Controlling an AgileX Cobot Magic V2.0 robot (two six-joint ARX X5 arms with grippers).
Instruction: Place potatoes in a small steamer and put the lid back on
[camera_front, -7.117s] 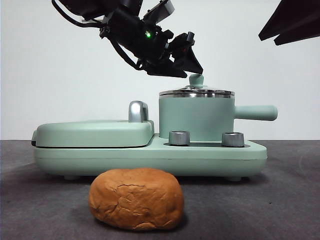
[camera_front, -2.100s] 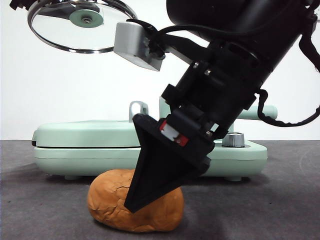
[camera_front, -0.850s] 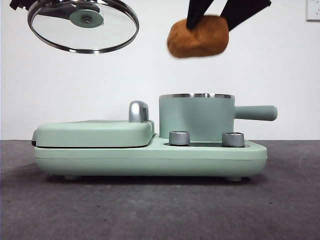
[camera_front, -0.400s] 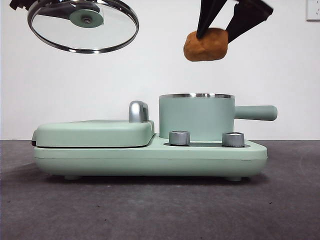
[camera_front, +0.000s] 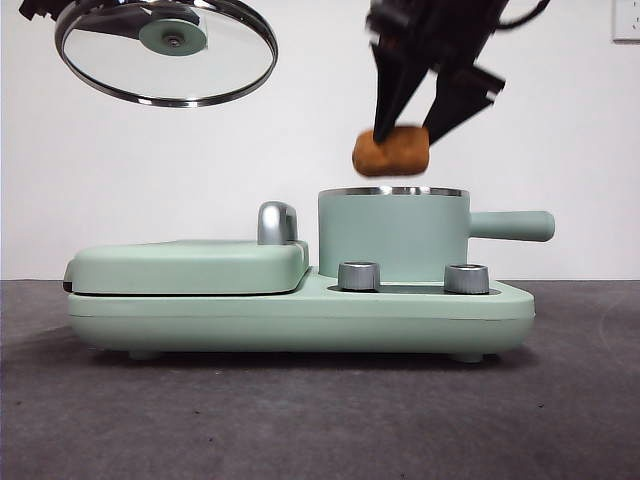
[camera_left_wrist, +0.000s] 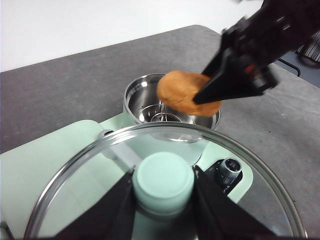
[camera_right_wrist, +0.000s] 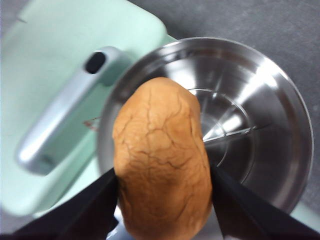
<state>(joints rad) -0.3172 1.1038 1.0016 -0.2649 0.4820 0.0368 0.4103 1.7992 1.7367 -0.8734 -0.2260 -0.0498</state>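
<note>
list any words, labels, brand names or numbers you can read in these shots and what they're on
None can be read in any view.
The two steel knobs on the mint-green cooker base may carry marks, but they are too small and blurred to tell.
No print shows on the small steamer, the lid in the left gripper, or the bread roll in the right gripper.

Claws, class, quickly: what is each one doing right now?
Left claw: closed on the lid by its knob, held high.
Right claw: closed on the bread roll, just above the open steamer.
</note>
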